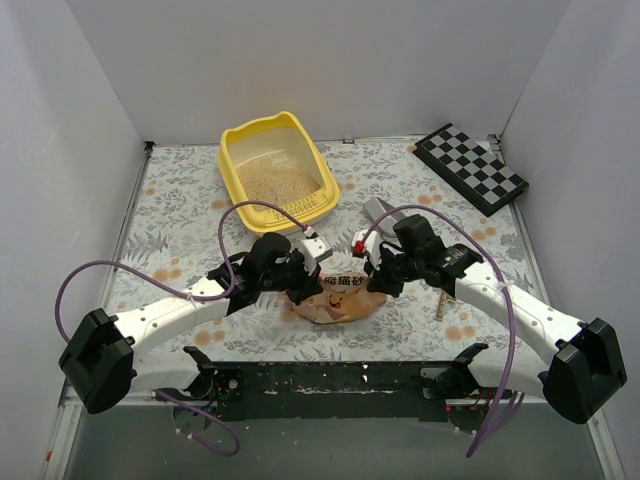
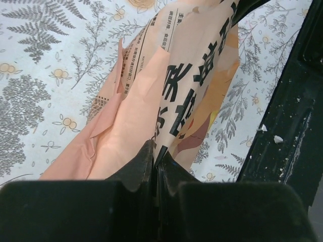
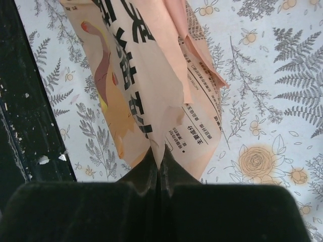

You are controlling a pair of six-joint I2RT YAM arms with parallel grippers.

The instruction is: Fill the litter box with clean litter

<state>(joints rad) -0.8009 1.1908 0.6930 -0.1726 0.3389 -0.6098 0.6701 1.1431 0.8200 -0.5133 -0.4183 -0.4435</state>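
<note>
The yellow litter box [image 1: 232, 168] stands at the back centre-left with pale beige clean litter [image 1: 280, 178] on its floor. The crinkled orange-pink bag [image 1: 338, 297] is at the front centre, held between both grippers. My left gripper [image 1: 306, 284] is shut on the bag's left edge; the left wrist view shows the jaws pinching the bag [image 2: 171, 96] at the gripper tips [image 2: 157, 157]. My right gripper [image 1: 374, 281] is shut on the bag's right edge; the right wrist view shows the bag [image 3: 146, 85] clamped at the tips [image 3: 158, 161].
A black-and-white checkered board [image 1: 470, 166] lies at the back right. A silver metal scoop [image 1: 378, 210] lies just behind the right gripper. White walls enclose the floral table cover [image 1: 180, 200]. A black front rail with litter crumbs [image 3: 20, 126] runs along the near edge.
</note>
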